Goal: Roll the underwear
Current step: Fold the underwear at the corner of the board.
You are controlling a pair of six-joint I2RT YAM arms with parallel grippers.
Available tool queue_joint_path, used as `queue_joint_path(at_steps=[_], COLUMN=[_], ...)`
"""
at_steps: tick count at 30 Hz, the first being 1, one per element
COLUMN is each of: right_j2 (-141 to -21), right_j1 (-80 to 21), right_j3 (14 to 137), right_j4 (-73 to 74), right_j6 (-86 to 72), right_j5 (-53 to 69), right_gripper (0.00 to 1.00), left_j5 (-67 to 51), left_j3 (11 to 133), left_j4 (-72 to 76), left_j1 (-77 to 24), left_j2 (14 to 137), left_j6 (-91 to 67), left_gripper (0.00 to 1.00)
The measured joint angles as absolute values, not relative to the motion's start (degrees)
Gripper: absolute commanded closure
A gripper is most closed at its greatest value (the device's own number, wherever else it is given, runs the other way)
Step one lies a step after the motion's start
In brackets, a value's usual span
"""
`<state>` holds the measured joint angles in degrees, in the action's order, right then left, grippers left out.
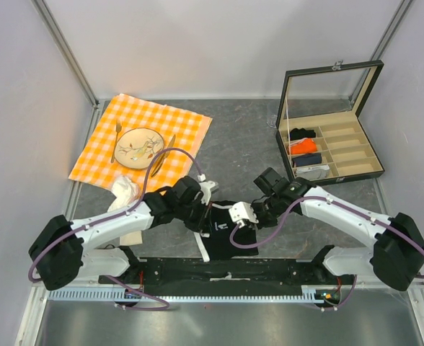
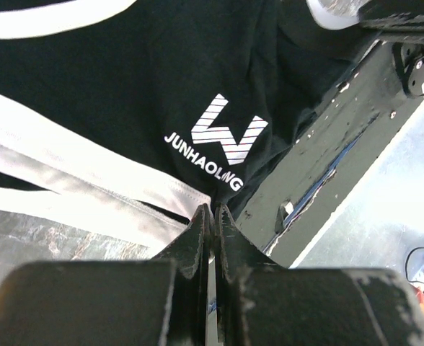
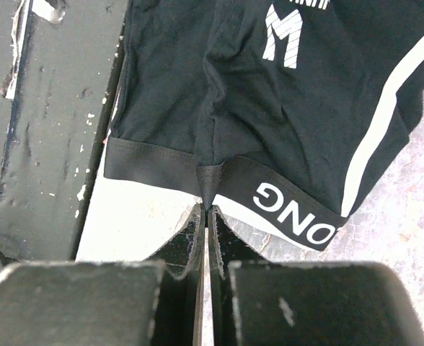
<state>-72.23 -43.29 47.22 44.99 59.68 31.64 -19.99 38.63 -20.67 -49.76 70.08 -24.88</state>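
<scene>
The underwear (image 1: 223, 236) is black with white trim and a white "JUNHAOLONG" logo. It is held between my two grippers just inside the table's near edge. My left gripper (image 1: 206, 220) is shut, and its tips (image 2: 212, 209) pinch the fabric edge where the white band (image 2: 89, 191) meets the black cloth (image 2: 161, 94). My right gripper (image 1: 235, 225) is shut, and its tips (image 3: 207, 207) pinch a tented fold of the black lettered band (image 3: 298, 209). The black fabric (image 3: 270, 108) hangs beyond it.
An orange checked cloth (image 1: 100, 158) at the back left carries a plate (image 1: 122, 138) and cutlery. A crumpled white cloth (image 1: 125, 194) lies beside my left arm. An open compartment box (image 1: 334, 176) at the right holds rolled garments. A black rail (image 1: 219, 274) runs along the near edge.
</scene>
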Motion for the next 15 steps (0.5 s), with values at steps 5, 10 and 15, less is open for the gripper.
queue_joint_path(at_steps=[5,10,15], right_j2=[-72.5,-74.8,-76.6], right_j1=[-43.4,-44.2,-45.1], right_j3=[45.9,43.5,42.2], right_j4=[45.6,45.5,45.0], right_j6=[60.3,61.1,61.6], right_j5=[32.2,31.6,30.9], right_gripper=[0.94,0.94,0.86], left_j5=[-20.0,-20.0,-20.3], left_j3=[36.4,35.6,34.8], left_j4=[-21.3,-21.6,-20.9], left_j1=[-49.8,-50.0,-50.7], left_j2=[69.8,70.6,73.3], left_j6=[-26.3,-27.7,-28.9], left_gripper=[0.98,0.98,0.77])
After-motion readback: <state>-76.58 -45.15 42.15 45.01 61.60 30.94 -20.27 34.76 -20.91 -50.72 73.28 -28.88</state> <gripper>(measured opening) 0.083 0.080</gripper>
